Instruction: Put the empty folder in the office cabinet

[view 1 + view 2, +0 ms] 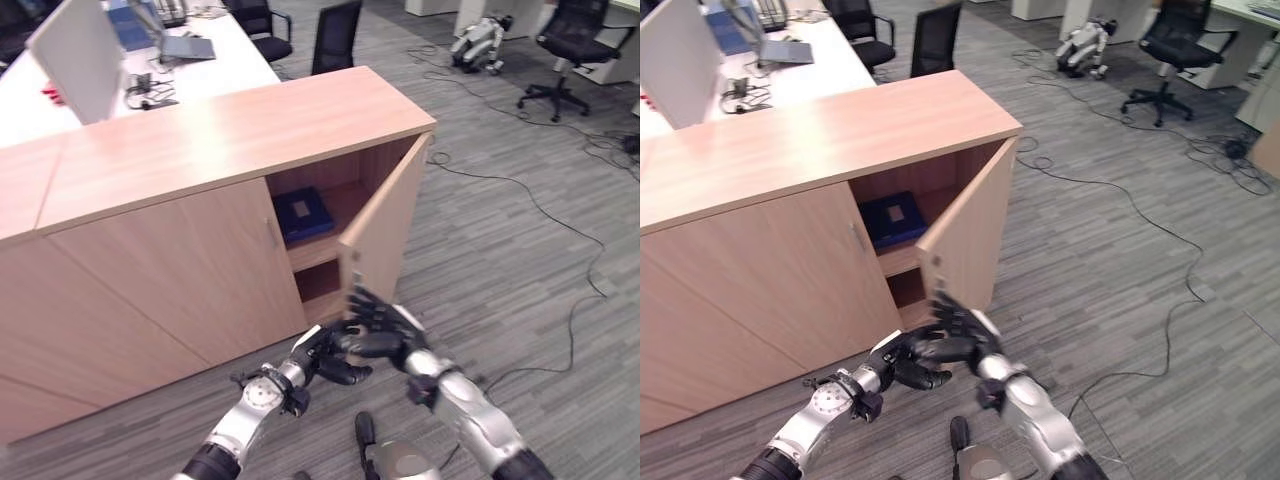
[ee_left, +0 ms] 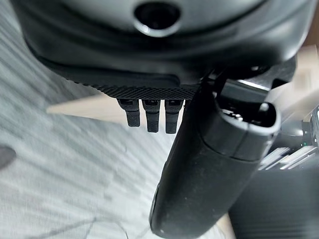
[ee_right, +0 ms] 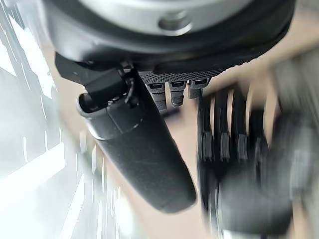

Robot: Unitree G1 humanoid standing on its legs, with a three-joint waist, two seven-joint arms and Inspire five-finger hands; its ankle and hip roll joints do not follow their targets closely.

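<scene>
A light wooden cabinet [image 1: 220, 150] stood on grey carpet [image 1: 500, 250], its right-hand door [image 1: 383, 225] swung open toward the robot. A dark blue folder [image 1: 303, 215] lay flat on the upper shelf [image 1: 315, 250] inside the open compartment, toward the left of that shelf. The compartment below the shelf looked dark, and its contents could not be made out.

Both hands hung low in front of the cabinet, just below the bottom corner of the open door. The left hand [image 1: 330, 357] had its fingers spread open, holding nothing. The right hand [image 1: 385, 320] was beside it, touching or nearly touching it, with fingers straight and spread, pointing up toward the door's lower edge; whether they touched the door could not be told.

Behind the cabinet's far edge sat a white desk [image 1: 220, 60] carrying a laptop [image 1: 185, 45]. Black office chairs [image 1: 335, 35] stood further back, and a small four-legged robot [image 1: 480, 42] lay on the carpet at the far right, with cables [image 1: 540, 215] trailing nearby.
</scene>
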